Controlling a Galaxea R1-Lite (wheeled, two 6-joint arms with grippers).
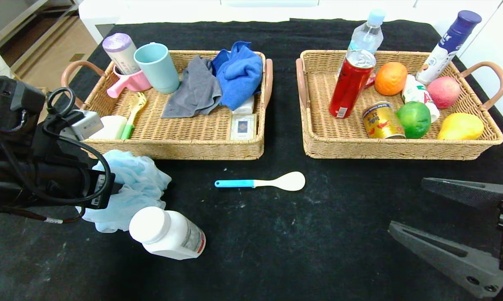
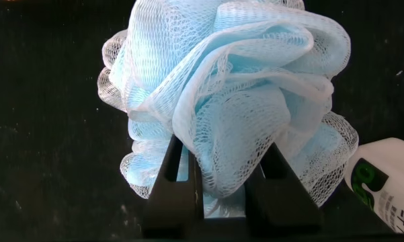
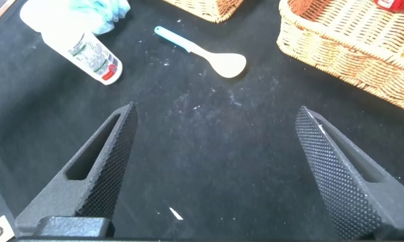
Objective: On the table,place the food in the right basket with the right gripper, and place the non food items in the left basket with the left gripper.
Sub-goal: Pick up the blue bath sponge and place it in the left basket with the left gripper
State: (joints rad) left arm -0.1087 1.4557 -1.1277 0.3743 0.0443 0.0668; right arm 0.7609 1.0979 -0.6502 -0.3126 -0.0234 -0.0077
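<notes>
From the head view, a black-covered table (image 1: 276, 251) is seen with two wicker baskets set side by side at the far half. The left basket (image 1: 172, 148) is filled with cups, cloths and a brush; the right basket (image 1: 402, 148) is filled with cans, bottles and fruit. A light blue bath pouf (image 1: 130, 184) is gripped by the left gripper (image 1: 109, 188) on the near left of the table, just in front of the left basket. A white pill bottle (image 1: 168, 234) is laid on its side just beside the pouf, and a blue-handled spoon (image 1: 264, 182) is left in front of the baskets' near edges.

In the left wrist view, the fingers (image 2: 171, 176) are shown pressed into the pouf's mesh, clamped on it.

In the right wrist view, the right gripper (image 3: 215, 168) is held above bare cloth at the near right, its fingers (image 3: 111, 161) spread wide apart.
</notes>
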